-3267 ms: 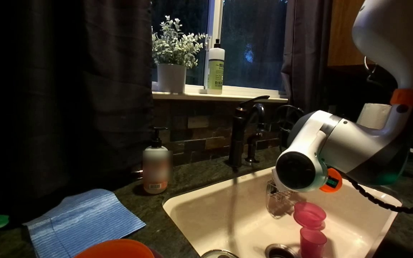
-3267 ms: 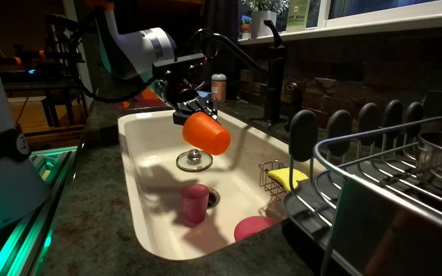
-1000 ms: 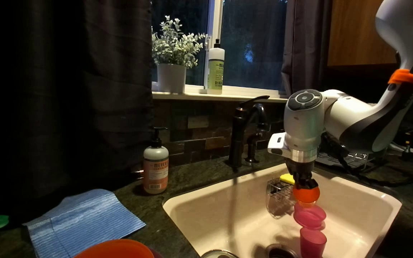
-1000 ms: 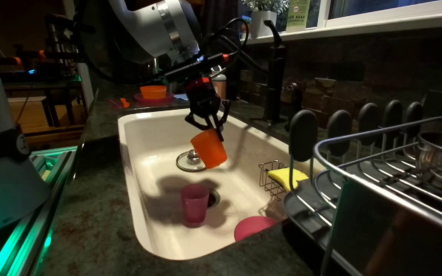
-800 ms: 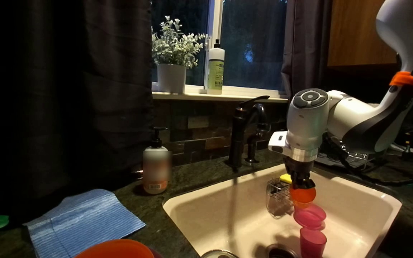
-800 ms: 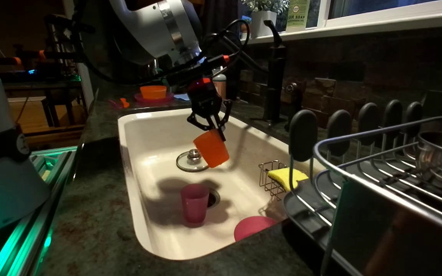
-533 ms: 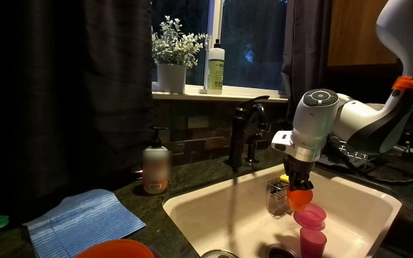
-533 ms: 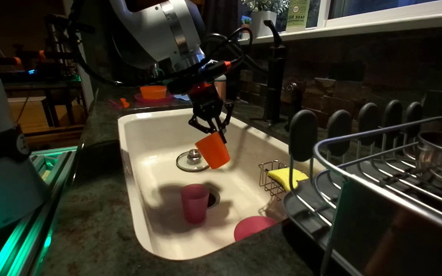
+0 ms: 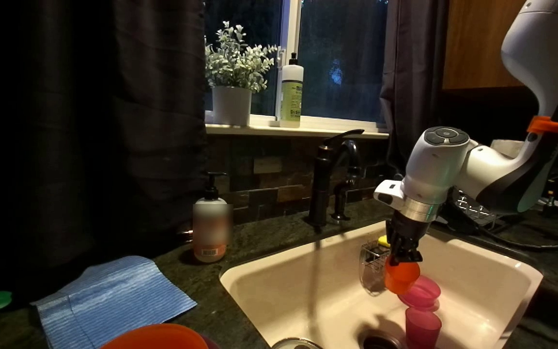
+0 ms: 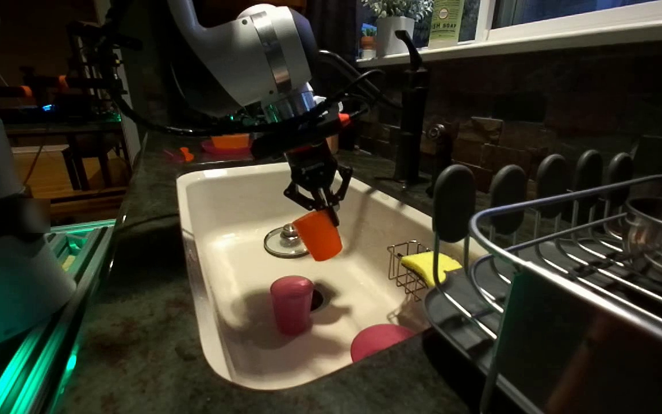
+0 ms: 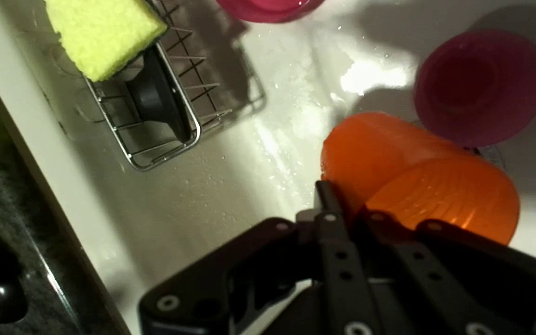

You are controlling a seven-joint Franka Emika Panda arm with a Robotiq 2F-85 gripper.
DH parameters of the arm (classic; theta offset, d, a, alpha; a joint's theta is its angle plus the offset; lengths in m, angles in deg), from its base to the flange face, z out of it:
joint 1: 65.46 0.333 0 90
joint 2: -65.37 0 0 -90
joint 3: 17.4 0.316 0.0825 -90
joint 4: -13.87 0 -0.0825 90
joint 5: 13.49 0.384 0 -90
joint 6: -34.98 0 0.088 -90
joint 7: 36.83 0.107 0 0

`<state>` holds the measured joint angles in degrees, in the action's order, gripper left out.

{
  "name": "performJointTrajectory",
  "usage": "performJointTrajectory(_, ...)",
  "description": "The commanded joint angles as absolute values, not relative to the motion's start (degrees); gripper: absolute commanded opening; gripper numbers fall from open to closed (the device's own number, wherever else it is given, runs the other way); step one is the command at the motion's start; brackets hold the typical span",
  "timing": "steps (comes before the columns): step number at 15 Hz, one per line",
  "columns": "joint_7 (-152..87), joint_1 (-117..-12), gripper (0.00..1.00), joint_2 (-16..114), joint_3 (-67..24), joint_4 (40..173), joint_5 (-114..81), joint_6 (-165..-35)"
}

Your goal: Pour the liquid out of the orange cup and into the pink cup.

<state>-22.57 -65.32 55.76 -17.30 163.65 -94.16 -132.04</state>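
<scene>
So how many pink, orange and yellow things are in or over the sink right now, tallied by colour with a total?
Pink: 2 (pink cup, bowl)
Orange: 1 (orange cup)
Yellow: 1 (sponge)
Total: 4

in an exterior view you face a window [image 9: 342,63], its panes a dusky blue-black in a white frame [image 9: 292,24] over a pale sill [image 9: 259,130]. dark curtains [image 9: 158,97] hang at either side of it, one of them next to a wooden cabinet [image 9: 477,48]. under the sill you have a wall [image 9: 268,164] of brown and grey stone tiles, reaching down to your dark, mottled counter [image 9: 259,235]. the light is dim: in an exterior view you make out wooden floor [image 10: 49,164] below a dark table [image 10: 55,127].
</scene>
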Motion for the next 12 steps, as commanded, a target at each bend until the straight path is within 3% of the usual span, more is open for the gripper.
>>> performJointTrajectory(1,-16.6,-66.2,0.01,52.4,-18.7,162.0,-99.2,-136.7)
performJointTrajectory(12,-4.2,-67.8,0.01,45.3,-20.7,155.3,-109.7,-142.9)
